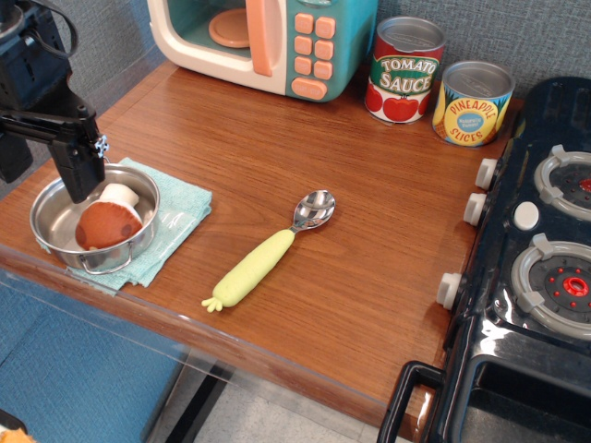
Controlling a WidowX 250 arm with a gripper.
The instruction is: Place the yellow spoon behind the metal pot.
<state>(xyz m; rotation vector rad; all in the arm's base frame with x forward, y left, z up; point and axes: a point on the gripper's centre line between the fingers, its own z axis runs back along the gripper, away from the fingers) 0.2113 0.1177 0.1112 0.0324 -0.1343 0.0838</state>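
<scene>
The yellow spoon [263,258] lies flat on the wooden table, near the middle. Its pale yellow-green handle points to the front left and its shiny bowl to the back right. The metal pot [54,226] sits at the left on a teal cloth [180,212] and holds a toy mushroom [108,220] with a brown cap. My black gripper [81,180] hangs over the pot's back rim, well left of the spoon and holding nothing that I can see. Its fingers overlap from this angle, so their opening does not show.
A toy microwave [268,41] stands at the back. A tomato sauce can [404,72] and a pineapple slices can [472,103] stand at the back right. A black toy stove [536,268] fills the right side. The table's front edge runs close below the pot.
</scene>
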